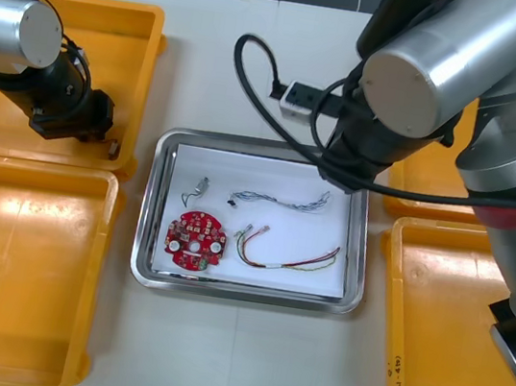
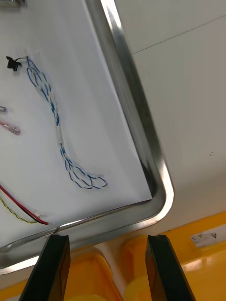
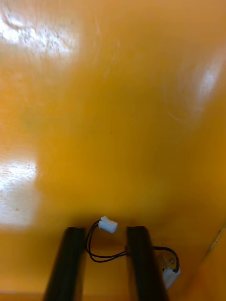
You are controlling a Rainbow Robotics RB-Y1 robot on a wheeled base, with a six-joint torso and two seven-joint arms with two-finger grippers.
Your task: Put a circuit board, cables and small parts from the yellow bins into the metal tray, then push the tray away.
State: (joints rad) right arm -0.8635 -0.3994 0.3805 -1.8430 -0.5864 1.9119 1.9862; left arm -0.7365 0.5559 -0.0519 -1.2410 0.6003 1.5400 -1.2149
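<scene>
A white sticker (image 2: pixel 207 237) on the bin rim next to the tray corner carries print too small to read, and so does the print along the near right bin's edge. Four bins (image 1: pixel 26 314) stand on the table (image 1: pixel 174 365), two at each side, with one tray (image 1: pixel 245 292) between them. White inside, the tray holds one board (image 1: pixel 195 240), one metal part (image 1: pixel 201 185) and two cables: a blue-white cable (image 1: pixel 281 199) and a red-yellow cable (image 1: pixel 283 253). The right gripper (image 2: pixel 108 237) hangs over the tray's far right corner, its fingers spread with nothing between them. The left gripper (image 3: pixel 104 229) is down in the far left bin (image 1: pixel 118 26), its fingers closing around the loop of one black cable (image 3: pixel 106 256), whose white plug (image 3: pixel 108 225) lies at their tips.
</scene>
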